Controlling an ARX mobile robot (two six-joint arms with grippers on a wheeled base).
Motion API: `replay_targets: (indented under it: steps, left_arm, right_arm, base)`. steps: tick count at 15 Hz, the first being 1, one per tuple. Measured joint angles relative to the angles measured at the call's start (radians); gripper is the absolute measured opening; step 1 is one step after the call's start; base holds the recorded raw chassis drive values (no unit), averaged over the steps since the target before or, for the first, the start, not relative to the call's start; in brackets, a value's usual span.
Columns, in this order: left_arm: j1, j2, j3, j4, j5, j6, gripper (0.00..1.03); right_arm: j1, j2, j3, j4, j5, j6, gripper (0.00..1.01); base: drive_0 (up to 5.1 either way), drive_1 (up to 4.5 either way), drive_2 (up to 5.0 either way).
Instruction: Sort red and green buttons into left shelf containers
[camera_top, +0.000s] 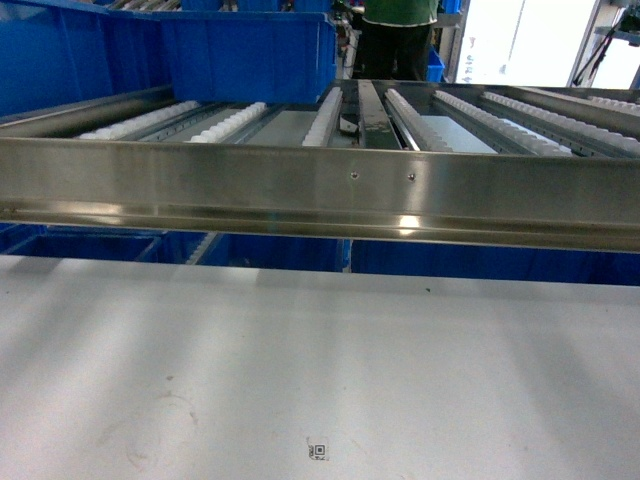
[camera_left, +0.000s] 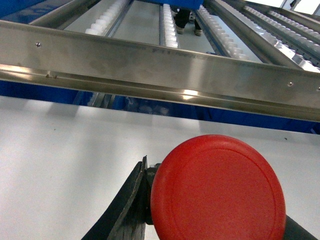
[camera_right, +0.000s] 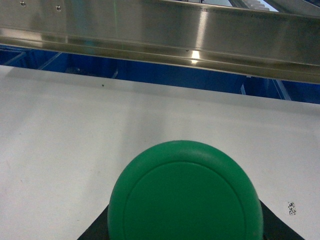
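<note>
No writing is legible; only a small square code mark (camera_top: 318, 451) shows on the white table (camera_top: 300, 360), low in the head view. The left claw (camera_left: 210, 220) is clamped on a red button (camera_left: 217, 189), low centre-right of its frame, its round glossy cap facing the camera. The right claw (camera_right: 185, 232) likewise grips a green button (camera_right: 185, 195) at bottom centre, below the steel shelf (camera_right: 160, 30) and blue bin (camera_top: 245, 50).

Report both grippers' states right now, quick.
Left gripper: shut on the red button.
Right gripper: shut on the green button.
</note>
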Motion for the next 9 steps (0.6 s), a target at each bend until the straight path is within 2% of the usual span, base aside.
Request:
replay_targets:
  steps: [1,3,5,6,9]
  left_arm:
    - [-0.050,-0.045,-0.009,-0.010,-0.049,0.000,0.35]
    - [-0.116,-0.087,-0.021,-0.046,-0.112,0.000,0.35]
    - [-0.131,-0.089,-0.025,-0.037,-0.140,0.001,0.35]
    - [-0.131,-0.084,-0.025,-0.004,-0.140,0.004,0.35]
    - [-0.131,-0.079,-0.025,-0.008,-0.142,0.008,0.34]
  right_arm:
    - [0.000,0.000,0.000,0.000,0.000,0.000,0.34]
    - [0.000,0.000,0.000,0.000,0.000,0.000,0.34]
    - [0.000,0.000,0.000,0.000,0.000,0.000,0.34]
    - [0.000,0.000,0.000,0.000,0.000,0.000,0.34]
    - [0.000,0.000,0.000,0.000,0.000,0.000,0.34]
  base:
    - [0.0,0.00,0.0]
    - [0.0,0.00,0.0]
    - [0.0,0.00,0.0]
    - [0.0,0.00,0.0]
    - [0.0,0.00,0.0]
